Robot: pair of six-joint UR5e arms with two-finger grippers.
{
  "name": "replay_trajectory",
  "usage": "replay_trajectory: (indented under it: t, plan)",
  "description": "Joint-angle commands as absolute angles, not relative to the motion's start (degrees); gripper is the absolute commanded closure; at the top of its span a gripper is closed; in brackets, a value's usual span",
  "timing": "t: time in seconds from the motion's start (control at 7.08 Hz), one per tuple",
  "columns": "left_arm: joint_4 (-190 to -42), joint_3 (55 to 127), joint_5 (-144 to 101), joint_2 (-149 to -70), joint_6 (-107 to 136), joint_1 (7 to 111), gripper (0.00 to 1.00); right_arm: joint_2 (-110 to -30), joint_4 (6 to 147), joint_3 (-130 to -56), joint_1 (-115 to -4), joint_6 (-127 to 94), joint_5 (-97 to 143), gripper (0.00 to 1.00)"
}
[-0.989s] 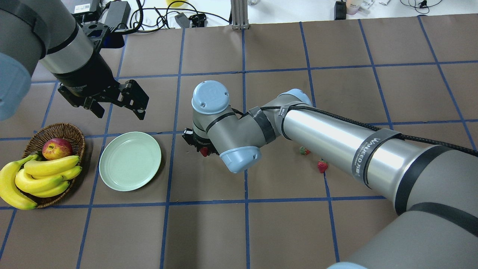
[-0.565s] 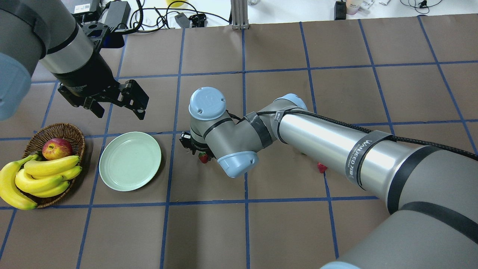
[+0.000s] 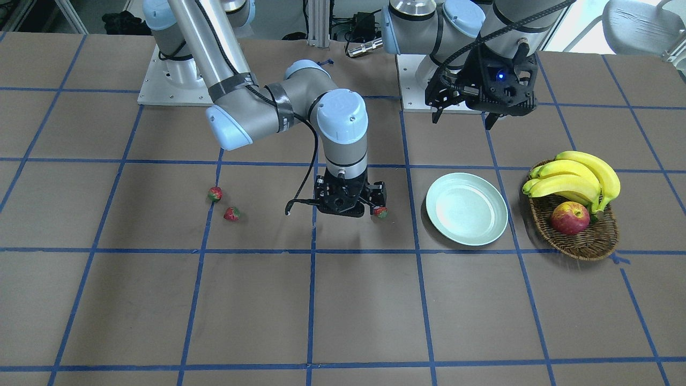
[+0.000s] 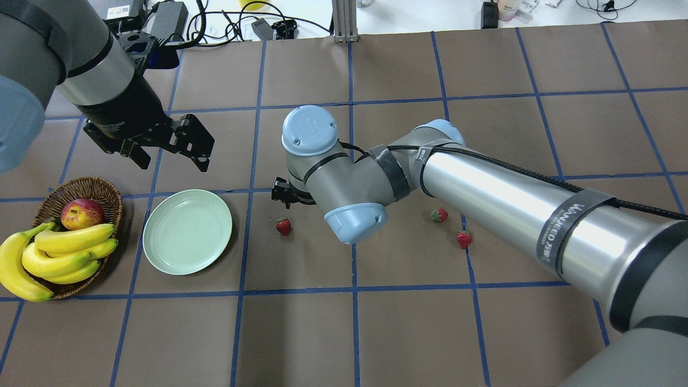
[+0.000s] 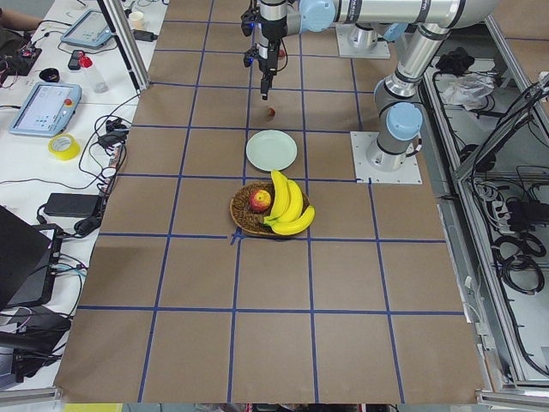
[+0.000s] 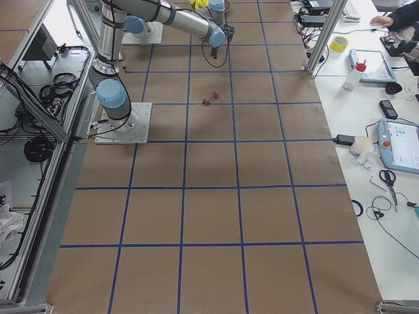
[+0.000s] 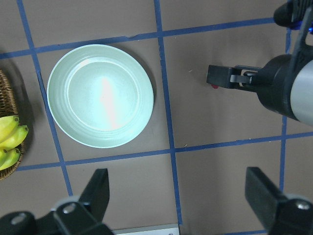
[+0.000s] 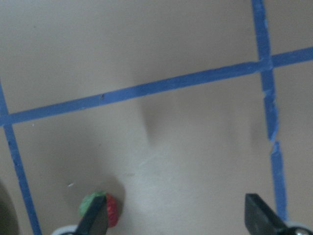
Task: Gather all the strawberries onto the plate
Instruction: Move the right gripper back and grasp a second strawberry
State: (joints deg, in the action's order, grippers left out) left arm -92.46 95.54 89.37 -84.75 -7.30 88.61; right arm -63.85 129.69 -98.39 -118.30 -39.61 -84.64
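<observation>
The counter [image 4: 376, 333] carries everything in one loose row, so each carry is a short sideways trip. The right arm [image 4: 484, 199] reaches across it, its right tool [image 3: 349, 208] pointing straight down with fingers spread wide, gripping nothing. The left tool [image 4: 172, 158] hangs beyond the plate, also spread and empty, probably parked clear. The basket [image 4: 107, 193] beside the plate looks irrelevant here. The plate [image 4: 187, 232] holds no berry yet. One strawberry [image 4: 283, 226] lies on the counter at the right tool's fingertip, short of the plate; two more strawberries [image 4: 439, 215] [image 4: 464, 238] wait together farther along.
</observation>
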Motion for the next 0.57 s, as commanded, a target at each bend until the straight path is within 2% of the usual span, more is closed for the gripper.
replay_trajectory:
  t: [0.0,0.42]
  plan:
    - [-92.46,95.62,89.38,-84.81,-7.29,88.68,0.00,-68.80,124.56,-100.97,-110.43,-27.58,-85.34,0.02]
    - [-92.29,95.45,89.38,-84.81,-7.29,88.68,0.00,-72.42,124.36,-107.56,-103.55,-5.33,-90.07,0.04]
